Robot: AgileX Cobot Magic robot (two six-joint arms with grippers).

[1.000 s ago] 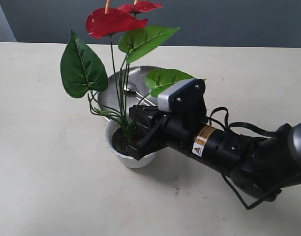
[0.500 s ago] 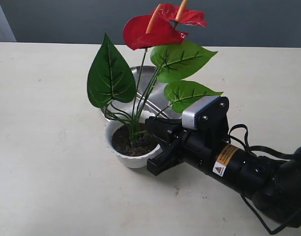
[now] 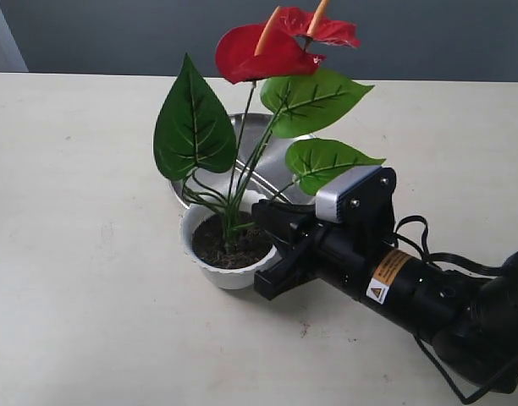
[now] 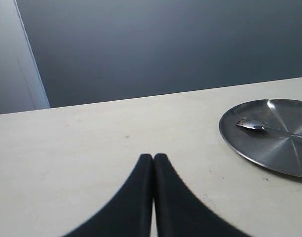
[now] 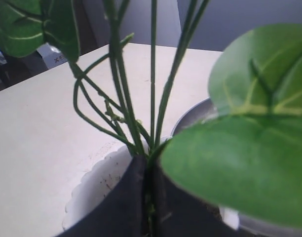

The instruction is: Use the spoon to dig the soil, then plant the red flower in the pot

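Observation:
The red flower [image 3: 263,55] stands with its stems in the dark soil [image 3: 210,243] of the white pot [image 3: 217,272], leaning a little to the right. My right gripper [image 3: 261,216] reaches in from the right at the pot's rim. In the right wrist view the right gripper [image 5: 147,165] is shut on the flower's green stems [image 5: 153,98], with the scalloped pot [image 5: 94,187] just past it. The left gripper [image 4: 153,157] is shut on nothing, well above bare table. The spoon [image 4: 259,127] lies on the steel plate [image 4: 269,153].
The round steel plate [image 3: 263,135] sits right behind the pot, partly covered by leaves. Broad green leaves [image 5: 249,148] block much of the right wrist view. Cables trail from the right arm [image 3: 428,292] at the lower right.
Since one second ago the right gripper shifted right and slightly down with the stems, swinging the flower from a left lean to a right lean. Over the last half second almost nothing moved.

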